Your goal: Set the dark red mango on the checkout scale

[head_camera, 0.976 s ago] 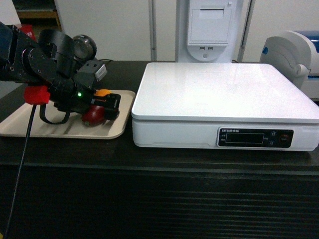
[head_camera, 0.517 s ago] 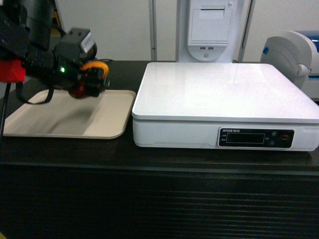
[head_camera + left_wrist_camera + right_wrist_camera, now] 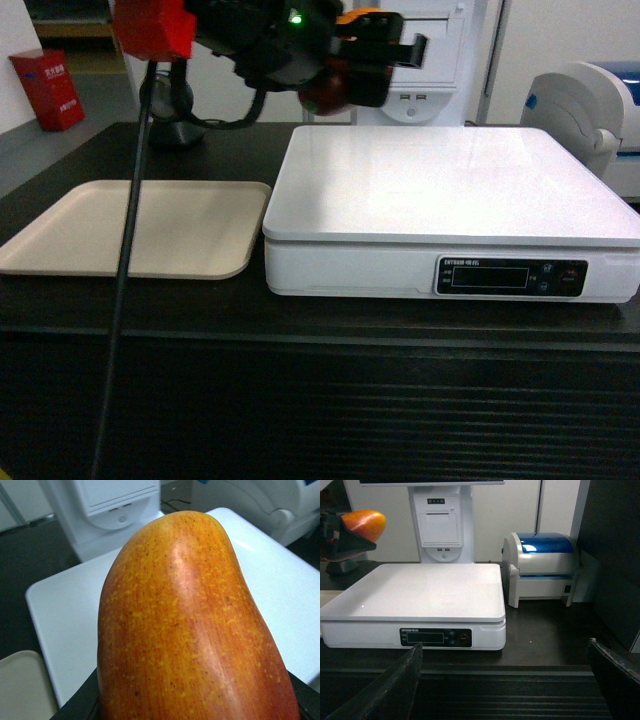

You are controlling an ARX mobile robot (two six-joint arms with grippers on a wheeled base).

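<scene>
My left gripper (image 3: 368, 62) is shut on the dark red mango (image 3: 324, 92), holding it high in the air over the back left corner of the white scale (image 3: 450, 190). In the left wrist view the mango (image 3: 190, 630) fills the frame, its orange-yellow side up, with the scale's platform (image 3: 60, 605) below it. The right wrist view shows the mango (image 3: 363, 524) at the upper left, above the scale (image 3: 425, 590). The scale stands on the black checkout (image 3: 300, 400) with its display strip (image 3: 512, 276) facing me. My right gripper (image 3: 507, 685) is open, low in front of the counter, holding nothing.
A beige tray (image 3: 140, 228) lies on the counter left of the scale. A white and blue printer (image 3: 542, 567) stands right of the scale. A white terminal post (image 3: 425, 60) rises behind it, and a black cable (image 3: 125, 270) hangs from the left arm.
My left gripper has lifted the mango off the beige tray and carried it up and to the right, to above the scale's back left corner. The tray now holds nothing.
</scene>
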